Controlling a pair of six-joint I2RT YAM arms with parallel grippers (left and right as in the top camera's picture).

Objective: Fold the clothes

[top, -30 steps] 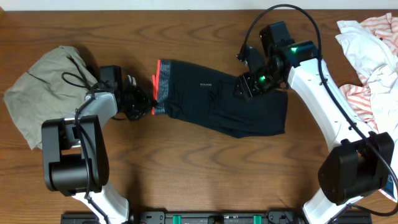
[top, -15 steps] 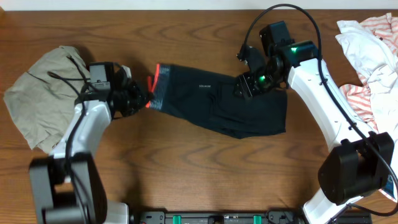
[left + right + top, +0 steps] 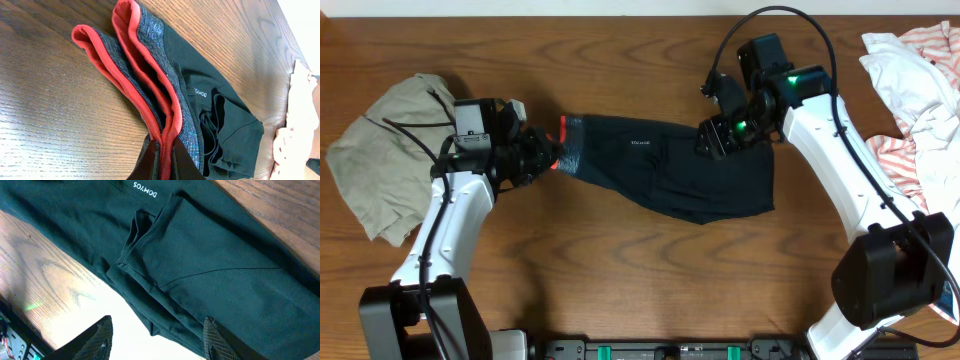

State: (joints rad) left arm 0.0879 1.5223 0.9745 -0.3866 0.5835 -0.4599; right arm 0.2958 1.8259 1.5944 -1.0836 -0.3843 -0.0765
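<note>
The clothes, black leggings, lie folded across the middle of the table. Their grey waistband with its red edge points left. My left gripper is shut on that red edge. In the left wrist view the waistband is bunched into raised folds that run down into the closed left gripper. My right gripper hovers open over the right half of the leggings. In the right wrist view the right gripper spans a folded edge of the black fabric without pinching it.
A khaki-grey garment lies crumpled at the far left, just behind my left arm. White and red-striped garments are piled at the back right corner; they also show in the left wrist view as white and red-striped garments.
My left gripper has lifted the waistband, bunching it up, and the leggings' right edge has slid slightly left. The left arm has risen. The right arm has not moved.
</note>
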